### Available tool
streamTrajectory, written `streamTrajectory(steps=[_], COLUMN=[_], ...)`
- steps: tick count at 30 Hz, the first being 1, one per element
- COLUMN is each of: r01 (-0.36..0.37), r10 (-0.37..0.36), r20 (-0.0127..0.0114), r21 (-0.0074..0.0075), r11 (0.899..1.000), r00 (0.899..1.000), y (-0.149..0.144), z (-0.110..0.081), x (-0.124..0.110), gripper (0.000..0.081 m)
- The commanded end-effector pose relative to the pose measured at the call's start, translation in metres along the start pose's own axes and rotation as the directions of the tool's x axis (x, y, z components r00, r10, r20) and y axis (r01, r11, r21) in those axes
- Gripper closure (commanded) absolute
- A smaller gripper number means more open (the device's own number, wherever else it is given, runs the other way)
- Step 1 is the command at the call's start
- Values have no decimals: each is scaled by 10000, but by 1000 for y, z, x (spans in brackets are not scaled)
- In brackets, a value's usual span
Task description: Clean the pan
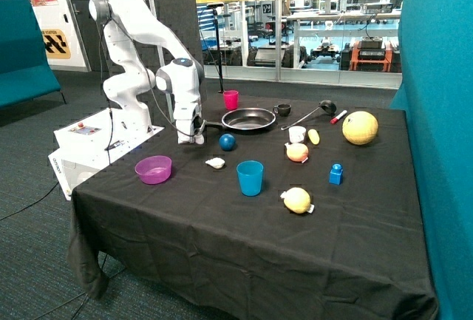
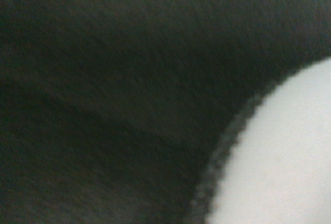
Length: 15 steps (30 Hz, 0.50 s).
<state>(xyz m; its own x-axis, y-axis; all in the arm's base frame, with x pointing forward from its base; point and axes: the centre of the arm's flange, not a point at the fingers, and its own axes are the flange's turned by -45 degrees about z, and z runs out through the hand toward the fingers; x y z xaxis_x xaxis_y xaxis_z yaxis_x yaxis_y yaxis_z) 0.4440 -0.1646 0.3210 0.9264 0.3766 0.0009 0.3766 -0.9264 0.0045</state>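
The pan (image 1: 248,119) is a round black frying pan with a shiny rim. It stands at the back of the black-clothed table (image 1: 222,224), and its thin handle (image 1: 213,124) points toward the arm. My gripper (image 1: 191,140) is a little above the tablecloth, just beyond the end of the handle and beside the blue ball (image 1: 227,142). The wrist view shows only black cloth (image 2: 103,79) up close and a blurred white shape (image 2: 279,157) that I cannot identify. The pan does not show in the wrist view.
Around the pan stand a pink cup (image 1: 231,99), a black mug (image 1: 282,109) and a ladle (image 1: 307,115). In front are a purple bowl (image 1: 154,169), a small white object (image 1: 215,162) and a blue cup (image 1: 250,177). Fruit, a blue block (image 1: 336,174) and a yellow ball (image 1: 360,127) lie farther along.
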Motion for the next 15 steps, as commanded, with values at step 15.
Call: streamTrajectory(steps=[15], r01=[881], r10=[-881], r20=[6], r21=[45], r11=[9961], r00=[9961], y=[-44], z=[-48], x=[62], gripper=[808])
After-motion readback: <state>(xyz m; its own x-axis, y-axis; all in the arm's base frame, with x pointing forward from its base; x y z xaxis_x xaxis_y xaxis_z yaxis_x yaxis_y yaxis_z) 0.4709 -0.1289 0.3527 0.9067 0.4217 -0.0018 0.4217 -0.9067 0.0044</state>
